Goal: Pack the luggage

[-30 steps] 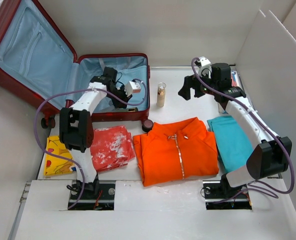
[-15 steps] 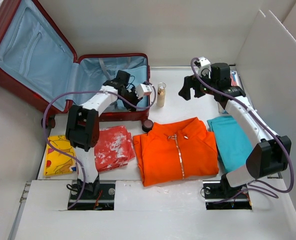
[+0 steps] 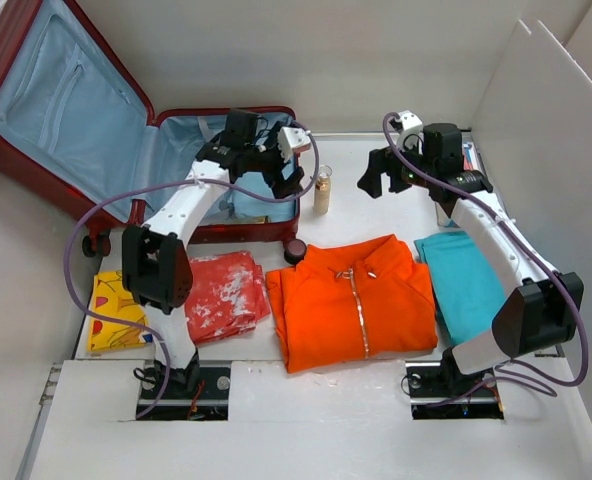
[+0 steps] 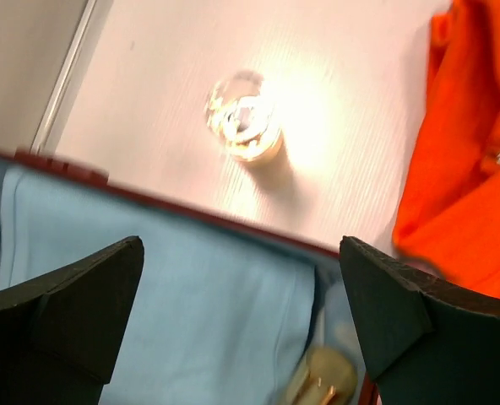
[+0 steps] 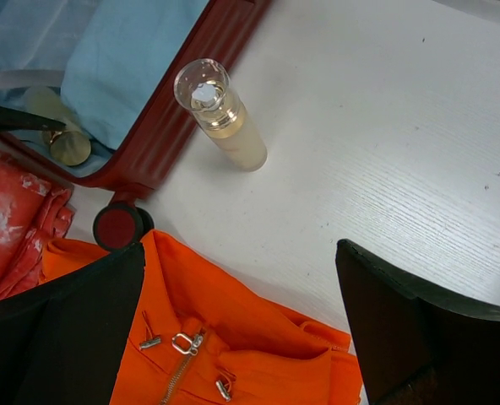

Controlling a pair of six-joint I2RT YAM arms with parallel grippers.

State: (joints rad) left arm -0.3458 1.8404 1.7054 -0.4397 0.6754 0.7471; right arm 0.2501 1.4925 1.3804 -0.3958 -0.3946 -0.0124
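Looking down from the top camera, you see the luggage (image 3: 66, 110) lying open at the far left of the table (image 3: 366, 225), with the lid propped up and the blue-lined base toward the middle. Your left gripper (image 3: 279, 172) hangs over the right end of that base, fingers spread and empty. Your right gripper (image 3: 378, 180) hovers just right of the bottle (image 3: 323, 190), equally wide with nothing in it.

Only the top view lets you count the clothes on the table. There are four: one orange jacket (image 3: 351, 300), one red patterned cloth (image 3: 221, 295), one yellow cloth (image 3: 111, 310) and one teal cloth (image 3: 466, 285).

The wrist cameras show you what the left arm hides from above. One small gold-capped container (image 4: 322, 380) lies inside the luggage beside one folded light blue cloth (image 4: 191, 312). The right wrist view alone shows one dark red and black wheel (image 5: 119, 226) at the near corner of the case. The single bottle stands upright on the table just outside the red rim.
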